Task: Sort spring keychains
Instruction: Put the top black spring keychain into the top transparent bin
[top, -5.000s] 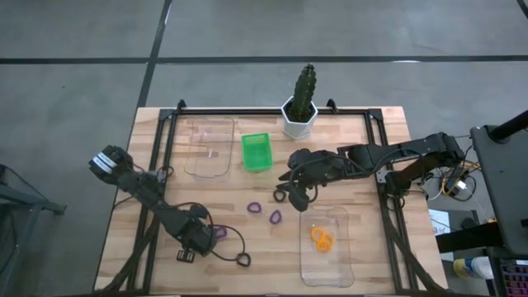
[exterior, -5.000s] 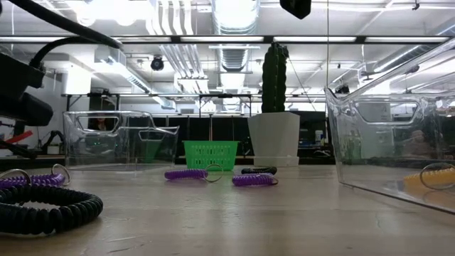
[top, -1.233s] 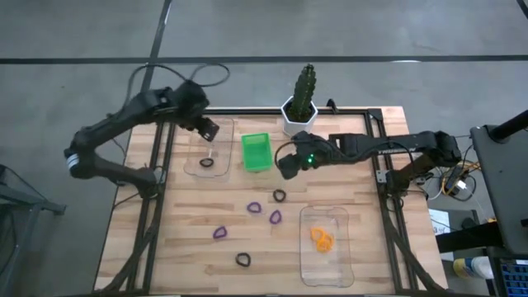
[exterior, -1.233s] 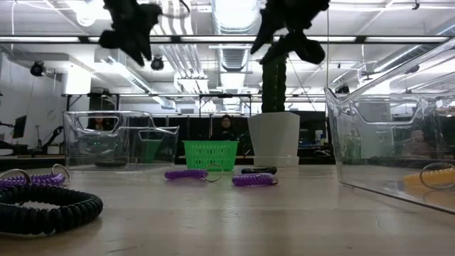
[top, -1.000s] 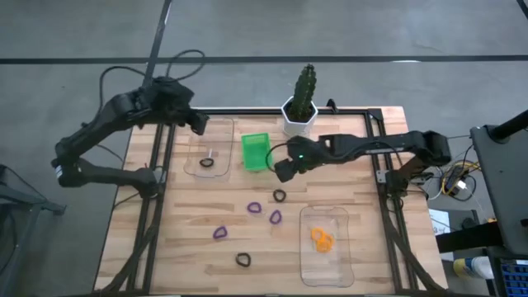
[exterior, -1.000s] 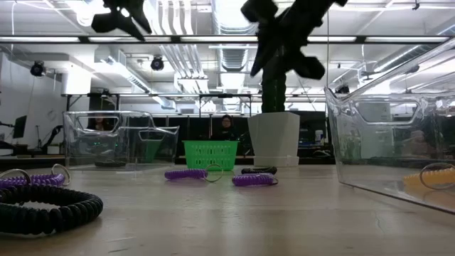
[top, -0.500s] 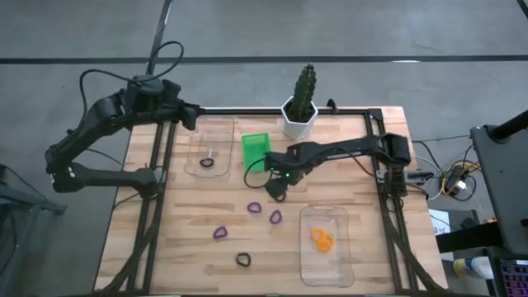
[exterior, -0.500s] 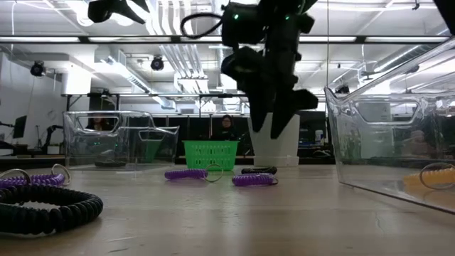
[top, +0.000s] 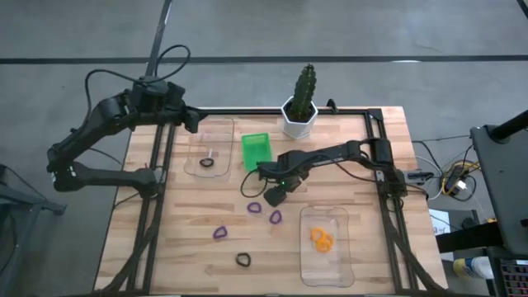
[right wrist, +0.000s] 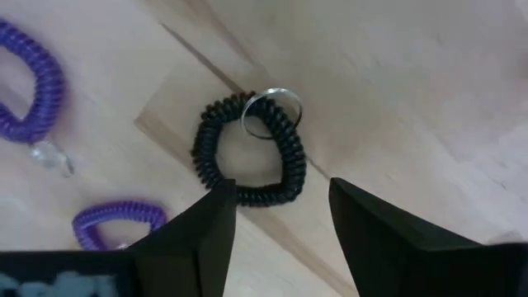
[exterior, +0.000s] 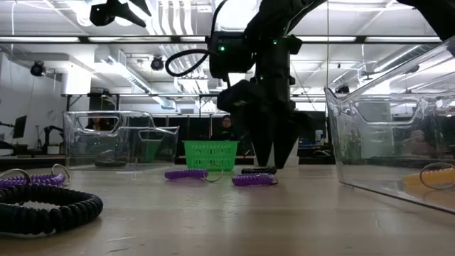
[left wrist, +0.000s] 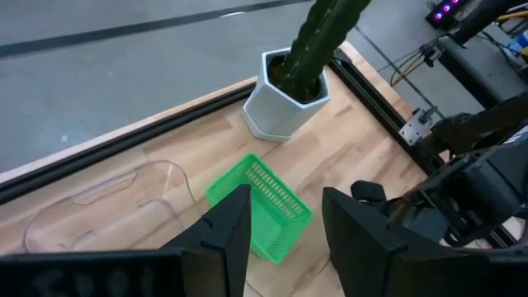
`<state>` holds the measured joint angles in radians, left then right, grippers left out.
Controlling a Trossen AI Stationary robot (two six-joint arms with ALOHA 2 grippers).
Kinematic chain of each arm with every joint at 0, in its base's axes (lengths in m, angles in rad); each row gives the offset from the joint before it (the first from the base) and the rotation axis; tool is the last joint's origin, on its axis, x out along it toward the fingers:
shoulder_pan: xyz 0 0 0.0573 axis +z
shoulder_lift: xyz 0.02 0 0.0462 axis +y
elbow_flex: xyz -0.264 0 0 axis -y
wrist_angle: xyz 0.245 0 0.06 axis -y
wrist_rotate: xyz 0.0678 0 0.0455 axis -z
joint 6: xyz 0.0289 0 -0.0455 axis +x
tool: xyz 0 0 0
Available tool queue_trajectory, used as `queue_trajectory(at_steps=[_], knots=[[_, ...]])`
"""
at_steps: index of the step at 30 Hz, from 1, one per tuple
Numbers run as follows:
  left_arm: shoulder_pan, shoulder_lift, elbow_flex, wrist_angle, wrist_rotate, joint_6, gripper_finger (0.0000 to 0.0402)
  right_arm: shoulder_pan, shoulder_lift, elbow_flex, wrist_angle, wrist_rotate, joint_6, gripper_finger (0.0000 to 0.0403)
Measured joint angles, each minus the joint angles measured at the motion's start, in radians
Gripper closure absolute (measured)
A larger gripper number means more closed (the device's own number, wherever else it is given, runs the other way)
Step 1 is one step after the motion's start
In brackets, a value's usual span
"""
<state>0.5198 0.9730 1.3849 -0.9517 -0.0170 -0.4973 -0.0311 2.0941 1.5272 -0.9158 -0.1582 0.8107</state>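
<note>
Left gripper point(top: 191, 120) had stayed parked at the table's ten o'clock corner, fingers apart, holding nothing. I saw the right gripper point(right wrist: 276, 216) had dropped since half a second ago; it hung spread directly over the black spring keychain point(right wrist: 250, 159) near table centre, purple spring keychains point(top: 255, 207) at its seven o'clock.

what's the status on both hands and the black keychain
Right hand open, low over black keychain, not gripping. Left hand open, raised above the table's far left. Nothing blocking.
</note>
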Motion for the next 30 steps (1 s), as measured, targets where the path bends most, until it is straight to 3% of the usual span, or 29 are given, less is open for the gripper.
queue_trajectory(at_steps=[10,18,30], knots=[[0.0,0.0,0.0,0.0,0.0,-0.003,0.0259,-0.005,0.054,0.006,0.009,0.004,-0.033,0.0252],[0.0,0.0,0.0,0.0,0.001,-0.004,0.0259,-0.003,0.04,0.01,0.008,0.008,-0.095,0.0378],[0.0,0.0,0.0,-0.011,0.001,0.029,0.0259,0.029,-0.081,0.121,0.006,0.048,-0.118,0.0384]])
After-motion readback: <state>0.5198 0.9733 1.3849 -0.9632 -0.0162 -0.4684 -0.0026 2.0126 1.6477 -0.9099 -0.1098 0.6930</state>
